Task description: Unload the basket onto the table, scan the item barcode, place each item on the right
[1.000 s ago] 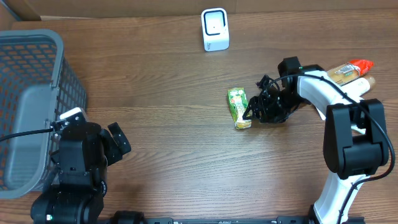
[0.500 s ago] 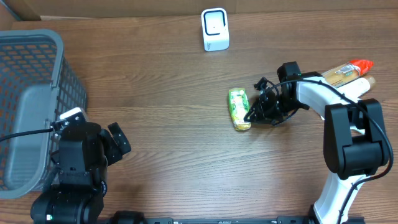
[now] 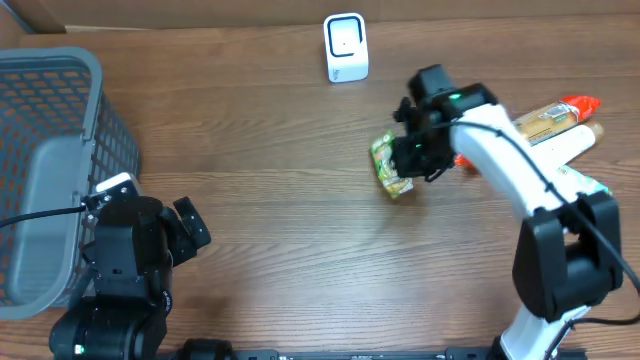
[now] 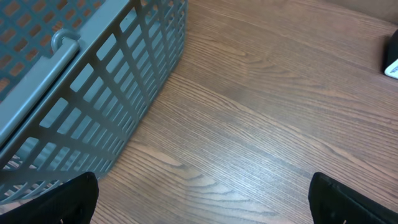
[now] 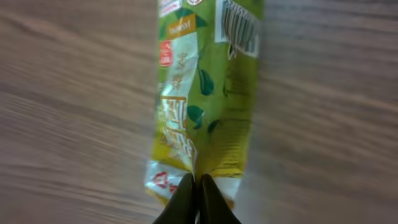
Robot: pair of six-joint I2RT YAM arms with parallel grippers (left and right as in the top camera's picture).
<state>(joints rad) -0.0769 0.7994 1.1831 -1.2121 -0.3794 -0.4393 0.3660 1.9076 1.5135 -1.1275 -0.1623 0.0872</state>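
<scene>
Right gripper (image 5: 199, 190) pinches shut on the sealed end of the green packet (image 5: 202, 93), right of centre in the overhead frame, below the white scanner (image 3: 346, 47); left gripper (image 4: 202, 202) stands wide open by the grey basket (image 3: 60, 62) at lower left

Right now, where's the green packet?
The green packet is right of centre overhead, pinched at one end by the right gripper, short of the white scanner.
</scene>
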